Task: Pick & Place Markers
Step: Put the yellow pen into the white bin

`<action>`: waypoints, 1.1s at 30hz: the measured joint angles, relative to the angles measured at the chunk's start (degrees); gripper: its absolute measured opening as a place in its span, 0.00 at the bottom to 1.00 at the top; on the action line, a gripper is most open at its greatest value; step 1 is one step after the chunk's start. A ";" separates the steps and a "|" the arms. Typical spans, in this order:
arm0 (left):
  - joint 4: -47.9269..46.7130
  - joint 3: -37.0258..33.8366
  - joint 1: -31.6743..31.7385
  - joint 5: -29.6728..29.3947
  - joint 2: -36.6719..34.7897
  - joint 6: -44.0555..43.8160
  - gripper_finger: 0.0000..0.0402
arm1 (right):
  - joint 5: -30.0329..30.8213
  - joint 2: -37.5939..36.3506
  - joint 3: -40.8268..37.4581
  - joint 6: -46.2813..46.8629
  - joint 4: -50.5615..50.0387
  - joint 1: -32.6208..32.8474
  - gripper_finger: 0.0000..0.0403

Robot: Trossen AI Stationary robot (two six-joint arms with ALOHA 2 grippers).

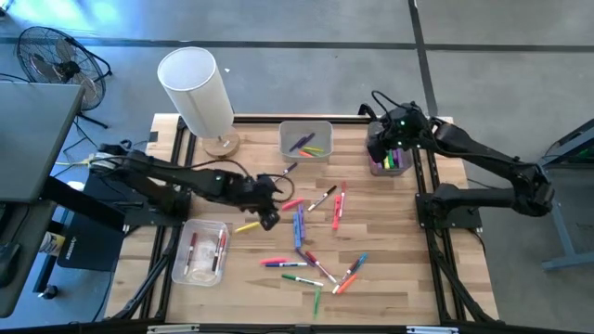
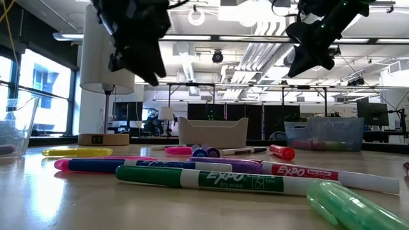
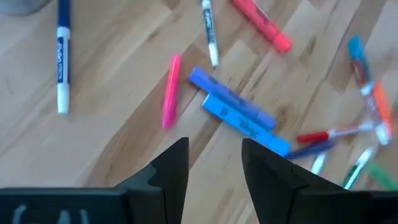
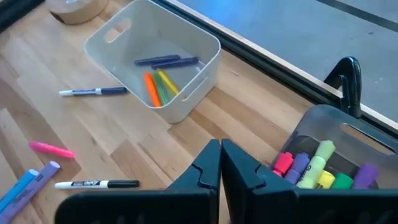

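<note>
Markers (image 1: pixel 311 250) lie scattered over the middle and near part of the wooden table (image 1: pixel 390 278): pink, red, blue, purple, green, orange, some with white barrels. A blue marker (image 3: pixel 245 126) and a purple marker (image 3: pixel 230 98) lie side by side, touching, with a pink marker (image 3: pixel 170 90) just beside them. A yellow marker (image 1: pixel 247 226) lies alone near the left gripper.

More markers sit in bins. The white bin (image 1: pixel 306 140) at the far middle of the table holds a few: orange, yellow-green, dark blue. The clear bin (image 1: pixel 390 160) at the far right holds pink, purple, yellow and green ones, upright or leaning. The clear tray (image 1: pixel 200 250) near the left front holds a couple of red-tipped markers.

Left gripper (image 1: pixel 268 215) hangs above the table left of the scatter, fingers (image 3: pixel 171 168) parted with a gap, nothing between them, over the blue and purple pair in the wrist view. Right gripper (image 1: pixel 394 125) sits above the clear bin at the far right, fingers (image 4: pixel 239 168) pressed together, holding nothing.

A white lamp (image 1: pixel 197 93) on a round wooden base stands at the far left of the table. A fan (image 1: pixel 51 56) stands on the floor beyond the left edge.
</note>
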 joint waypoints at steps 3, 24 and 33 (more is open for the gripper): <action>-8.60 3.47 0.10 0.96 4.51 4.35 0.36 | 0.22 0.21 0.04 0.69 0.81 0.58 0.00; -19.02 5.30 -1.46 9.29 21.55 5.36 0.36 | -1.20 0.54 0.02 1.33 -1.37 0.59 0.00; -19.48 5.26 -1.46 10.75 23.99 5.81 0.29 | -2.89 0.55 0.02 1.35 -1.38 0.59 0.00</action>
